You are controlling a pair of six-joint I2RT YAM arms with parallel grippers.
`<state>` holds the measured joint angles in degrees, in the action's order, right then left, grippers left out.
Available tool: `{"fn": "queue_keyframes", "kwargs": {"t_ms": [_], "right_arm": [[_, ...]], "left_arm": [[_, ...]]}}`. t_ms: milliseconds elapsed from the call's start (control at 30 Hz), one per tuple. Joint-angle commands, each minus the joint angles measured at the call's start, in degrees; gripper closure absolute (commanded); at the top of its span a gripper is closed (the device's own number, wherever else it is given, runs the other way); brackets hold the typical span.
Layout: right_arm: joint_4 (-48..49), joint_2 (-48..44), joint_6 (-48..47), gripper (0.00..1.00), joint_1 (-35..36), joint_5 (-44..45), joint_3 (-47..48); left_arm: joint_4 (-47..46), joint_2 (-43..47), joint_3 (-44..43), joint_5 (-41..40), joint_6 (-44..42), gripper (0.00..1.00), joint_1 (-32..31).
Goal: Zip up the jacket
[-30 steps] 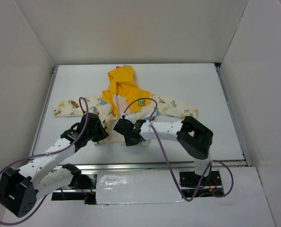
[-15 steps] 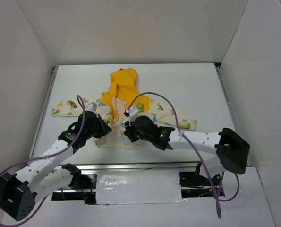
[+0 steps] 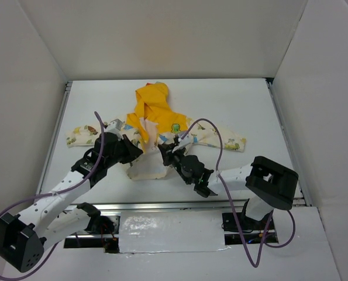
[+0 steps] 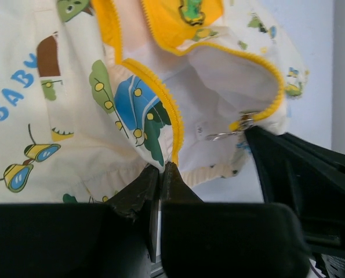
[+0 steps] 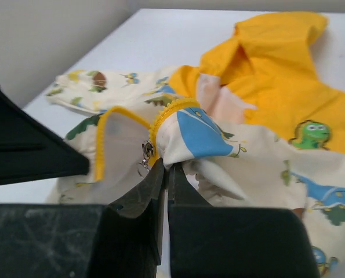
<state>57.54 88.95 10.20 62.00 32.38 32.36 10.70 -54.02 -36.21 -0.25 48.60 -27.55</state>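
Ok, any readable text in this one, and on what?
"BAB": blue letters printed on the jacket, left wrist view; the letter after them is unclear.
Small white tag inside the jacket: too small to read.
Nothing else legible.

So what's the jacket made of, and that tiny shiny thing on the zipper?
The jacket looks like thin, soft matte cloth, maybe cotton: it wrinkles and folds limply. The zipper pull looks like metal: small, silvery, shiny. The yellow zipper edge looks like ribbed fabric tape.
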Motion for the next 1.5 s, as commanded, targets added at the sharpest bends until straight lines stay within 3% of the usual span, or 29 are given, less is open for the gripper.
{"fn": "queue_keyframes", "kwargs": {"t_ms": [0,67,100,167,200,433,1467], "right_arm": [[7.69,-3.06,10.61,1.0,-1.17,-8.27,-2.03],[8.38,-6.4,17.79,1.0,-2.14,-17.3,-4.83],[8.12,-6.5,19.67,1.0,-2.49,-17.53,-4.94],[-2.03,-7.29,23.09,1.0,-3.9,-21.8,-1.17],[-8.95,-7.56,24.07,1.0,-3.9,-21.83,-0.11],[-12.53,-8.26,29.44,1.0,-4.17,-24.64,-1.43],[-8.06,-9.05,34.54,1.0,-8.21,-29.39,-4.06]], "left_arm": [[-9.37,2.69,1.48,4.72,-2.19,1.0,-0.05],[-12.89,3.48,2.71,5.61,-2.98,1.0,-0.05],[-13.68,4.09,3.07,6.05,-2.98,1.0,-0.05],[-15.18,4.88,4.03,6.31,-2.72,1.0,0.04],[-15.7,5.15,4.21,6.92,-2.81,1.0,0.04],[-19.74,6.64,6.41,9.04,-2.72,1.0,0.04],[-24.15,6.38,10.19,10.97,-1.58,1.0,0.04]]}}
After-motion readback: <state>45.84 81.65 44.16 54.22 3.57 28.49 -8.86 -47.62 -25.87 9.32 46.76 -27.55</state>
